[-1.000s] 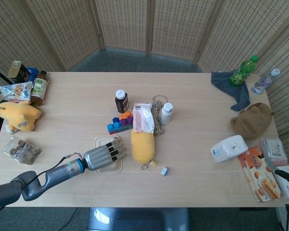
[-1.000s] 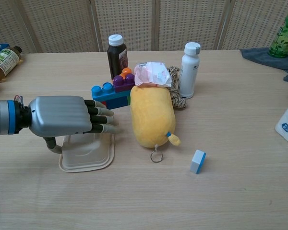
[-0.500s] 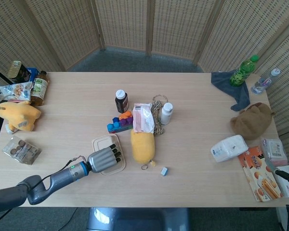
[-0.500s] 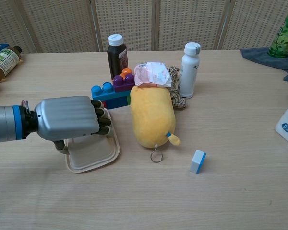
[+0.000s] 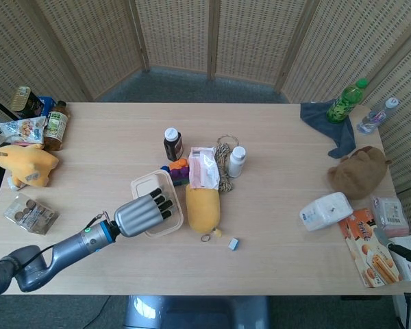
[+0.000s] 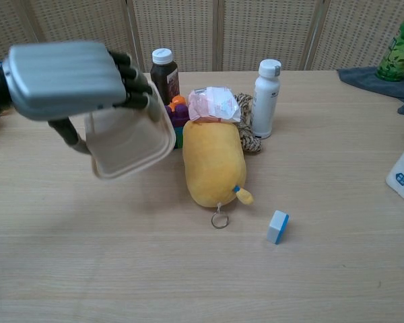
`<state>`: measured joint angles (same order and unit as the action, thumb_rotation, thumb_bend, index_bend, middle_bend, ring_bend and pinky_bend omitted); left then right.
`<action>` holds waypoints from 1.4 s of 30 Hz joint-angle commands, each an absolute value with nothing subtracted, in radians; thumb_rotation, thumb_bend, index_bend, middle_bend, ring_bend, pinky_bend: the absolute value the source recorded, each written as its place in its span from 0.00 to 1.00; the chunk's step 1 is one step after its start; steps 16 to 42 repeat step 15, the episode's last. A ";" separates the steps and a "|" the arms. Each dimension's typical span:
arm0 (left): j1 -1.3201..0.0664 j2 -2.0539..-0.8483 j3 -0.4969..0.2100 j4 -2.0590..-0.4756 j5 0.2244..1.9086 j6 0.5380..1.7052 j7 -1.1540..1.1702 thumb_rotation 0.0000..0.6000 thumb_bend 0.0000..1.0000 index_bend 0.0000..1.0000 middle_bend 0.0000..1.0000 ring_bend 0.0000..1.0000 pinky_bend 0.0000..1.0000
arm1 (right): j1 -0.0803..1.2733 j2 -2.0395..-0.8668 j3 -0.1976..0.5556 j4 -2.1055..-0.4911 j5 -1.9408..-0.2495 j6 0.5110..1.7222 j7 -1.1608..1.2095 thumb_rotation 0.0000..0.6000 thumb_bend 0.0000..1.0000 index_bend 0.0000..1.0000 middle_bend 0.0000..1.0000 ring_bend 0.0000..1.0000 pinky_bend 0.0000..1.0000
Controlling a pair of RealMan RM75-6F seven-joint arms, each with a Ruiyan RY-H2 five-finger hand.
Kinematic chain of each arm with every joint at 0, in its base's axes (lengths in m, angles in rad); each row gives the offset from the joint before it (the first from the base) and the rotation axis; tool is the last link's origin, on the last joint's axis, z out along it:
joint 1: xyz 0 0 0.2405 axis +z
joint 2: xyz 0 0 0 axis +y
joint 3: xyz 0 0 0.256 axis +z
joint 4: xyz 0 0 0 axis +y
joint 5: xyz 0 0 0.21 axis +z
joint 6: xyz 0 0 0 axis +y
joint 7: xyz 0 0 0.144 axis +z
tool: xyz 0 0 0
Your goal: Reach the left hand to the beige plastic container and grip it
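My left hand holds the beige plastic container in the air above the table. The fingers wrap over its top rim and the thumb sits under its left side. The container is tilted, its underside facing the chest camera. It hangs just left of the yellow plush toy and in front of the toy bricks. Only part of my right hand shows at the right edge of the head view.
A dark brown bottle, a pink packet, a coil of rope and a white bottle stand behind the plush. A small blue block lies front right. Snacks and a yellow plush crowd the left edge.
My left hand closed on the container and lifted it off the table, raising and tilting it. Nothing else moved.
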<state>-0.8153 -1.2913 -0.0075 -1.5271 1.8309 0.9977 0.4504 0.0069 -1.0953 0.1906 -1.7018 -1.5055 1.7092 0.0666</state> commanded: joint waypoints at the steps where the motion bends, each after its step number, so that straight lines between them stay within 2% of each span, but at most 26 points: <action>1: -0.834 -1.183 -0.083 -1.635 1.797 1.031 0.489 1.00 0.00 0.83 0.71 0.78 0.90 | 0.006 -1.097 0.190 -1.703 -1.508 1.712 0.064 1.00 0.00 0.00 0.00 0.00 0.00; 7: -0.859 -1.080 -0.162 -1.723 1.786 1.053 0.541 1.00 0.00 0.81 0.70 0.78 0.90 | 0.004 -1.097 0.190 -1.709 -1.512 1.718 0.068 1.00 0.00 0.00 0.00 0.00 0.00; 13: -0.875 -1.037 -0.205 -1.779 1.760 1.044 0.572 1.00 0.00 0.81 0.69 0.78 0.90 | 0.001 -1.090 0.188 -1.719 -1.514 1.719 0.077 1.00 0.00 0.00 0.00 0.00 0.00; 42: -0.877 -1.030 -0.209 -1.787 1.759 1.040 0.588 1.00 0.00 0.81 0.69 0.78 0.90 | 0.000 -1.087 0.188 -1.721 -1.514 1.719 0.079 1.00 0.00 0.00 0.00 0.00 0.00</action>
